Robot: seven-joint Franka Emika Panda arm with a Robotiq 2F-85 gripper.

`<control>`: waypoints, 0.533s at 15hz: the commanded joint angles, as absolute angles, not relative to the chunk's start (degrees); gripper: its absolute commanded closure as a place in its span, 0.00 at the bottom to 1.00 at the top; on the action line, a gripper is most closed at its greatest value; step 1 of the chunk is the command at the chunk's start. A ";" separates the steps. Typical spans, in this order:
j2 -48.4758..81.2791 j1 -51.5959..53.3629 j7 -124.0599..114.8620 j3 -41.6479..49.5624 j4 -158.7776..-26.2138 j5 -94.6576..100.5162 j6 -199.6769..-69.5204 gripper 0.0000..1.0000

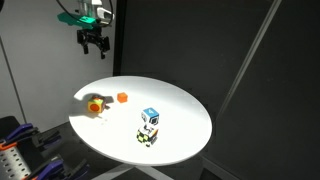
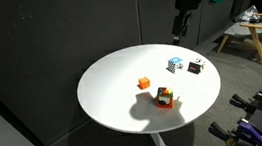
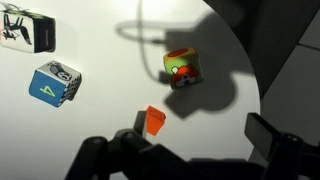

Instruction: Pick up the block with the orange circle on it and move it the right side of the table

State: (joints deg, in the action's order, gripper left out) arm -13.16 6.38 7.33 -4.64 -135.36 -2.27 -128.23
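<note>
The block with the orange circle point(image 1: 96, 104) is a small yellow cube with a red-orange round mark. It sits on the round white table point(image 1: 180, 100) near one edge, and also shows in an exterior view point(image 2: 164, 98) and in the wrist view point(image 3: 181, 67). My gripper point(image 1: 92, 41) hangs high above the table's rim, well clear of every block, also seen in an exterior view point(image 2: 178, 24). Its fingers are spread apart and empty in the wrist view point(image 3: 195, 145).
A small plain orange cube point(image 1: 122, 97) point(image 2: 143, 83) point(image 3: 154, 121) lies close to the circle block. A blue-topped white cube point(image 1: 150, 117) point(image 3: 54, 84) and a black-and-white cube point(image 1: 147, 136) point(image 3: 28, 29) sit apart. Dark curtains surround the table; a wooden armchair point(image 2: 249, 30) stands beside it.
</note>
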 commanded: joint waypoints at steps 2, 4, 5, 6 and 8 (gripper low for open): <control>-6.77 6.95 8.40 -5.74 -130.59 0.57 -129.10 0.00; -4.08 7.02 7.88 -6.21 -129.09 1.57 -129.18 0.00; -2.69 7.08 7.64 -6.43 -128.45 2.16 -129.47 0.00; -1.11 7.17 7.33 -6.63 -127.72 2.74 -129.53 0.00; 1.63 7.29 6.95 -6.89 -126.32 3.67 -129.52 0.00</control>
State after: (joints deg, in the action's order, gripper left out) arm -2.82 7.21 7.37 -6.43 -129.83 1.68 -129.44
